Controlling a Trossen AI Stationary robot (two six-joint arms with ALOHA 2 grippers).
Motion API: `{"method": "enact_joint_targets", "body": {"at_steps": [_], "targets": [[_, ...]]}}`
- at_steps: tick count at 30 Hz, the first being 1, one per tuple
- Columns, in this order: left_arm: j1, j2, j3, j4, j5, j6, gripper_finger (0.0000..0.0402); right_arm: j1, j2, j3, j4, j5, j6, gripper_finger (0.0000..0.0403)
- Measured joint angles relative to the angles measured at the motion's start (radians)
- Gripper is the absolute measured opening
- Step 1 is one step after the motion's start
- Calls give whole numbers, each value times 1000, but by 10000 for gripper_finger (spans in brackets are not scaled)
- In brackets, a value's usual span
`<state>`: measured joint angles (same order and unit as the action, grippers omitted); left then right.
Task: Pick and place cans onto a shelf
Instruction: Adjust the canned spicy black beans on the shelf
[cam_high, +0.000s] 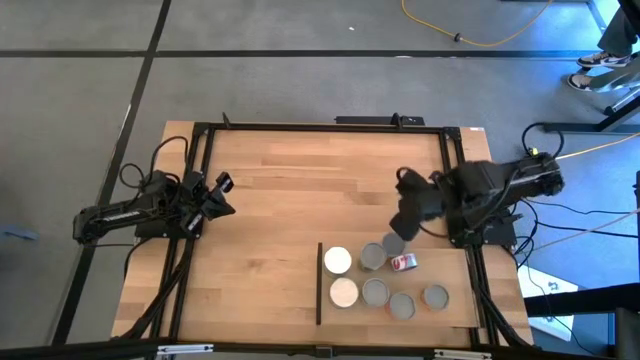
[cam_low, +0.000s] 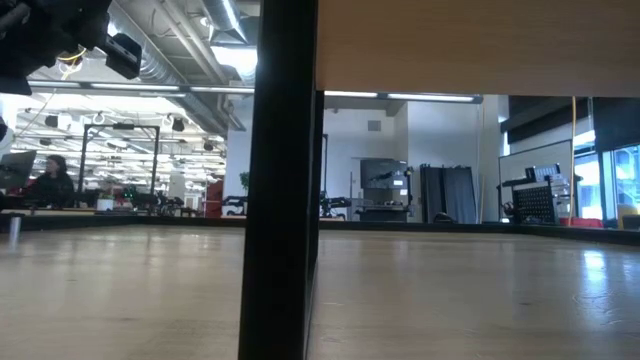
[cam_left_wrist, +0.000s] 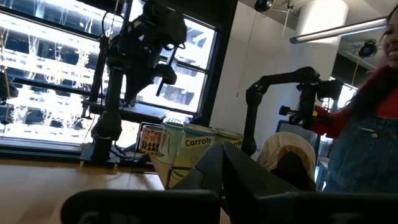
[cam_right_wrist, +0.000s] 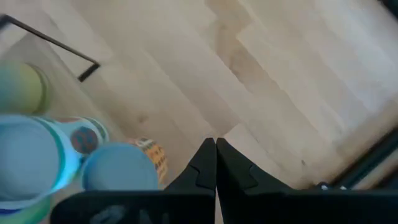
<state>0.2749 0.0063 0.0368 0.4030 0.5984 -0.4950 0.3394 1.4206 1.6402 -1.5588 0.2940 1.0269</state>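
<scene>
1. Cans (cam_high: 375, 290) stand in a tight cluster on the shelf (cam_high: 456, 312), a light board at about 5 o'clock on the table (cam_high: 280, 190), to the right of its thin dark strip (cam_high: 319, 283). Two white-topped ones sit nearest the strip, grey-topped ones crowd beside them, and a red-labelled can (cam_high: 404, 262) appears to lie on its side at the group's far edge.

2. The right gripper (cam_right_wrist: 216, 144) hangs over bare wood just at 12 o'clock of the cluster, its fingers pressed together and holding nothing. If it comes down like that it cannot take a can; it would only shove one.

3. The cans stand touching or nearly so. Fingers spread to take one may well catch its neighbour and tip it, or push it off the board's edge.

4. The can lying down looks free to roll; a glancing touch could send it away across the table.

5. The left gripper (cam_high: 224, 183) waits at 9 o'clock, fingers together and empty, well apart from the cans, so the arms look unlikely to collide for now.

6. The low view shows no cans, so their footing cannot be checked from there.
</scene>
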Motion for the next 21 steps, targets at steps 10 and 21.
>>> {"method": "enact_joint_targets", "body": {"at_steps": [10,21], "targets": [[0,0,0,-1,0,6,0,-175,-9,-42,106,-232,-204,0],[0,0,0,-2,-1,5,0,-251,-9,-161,213,-331,-306,0]]}}
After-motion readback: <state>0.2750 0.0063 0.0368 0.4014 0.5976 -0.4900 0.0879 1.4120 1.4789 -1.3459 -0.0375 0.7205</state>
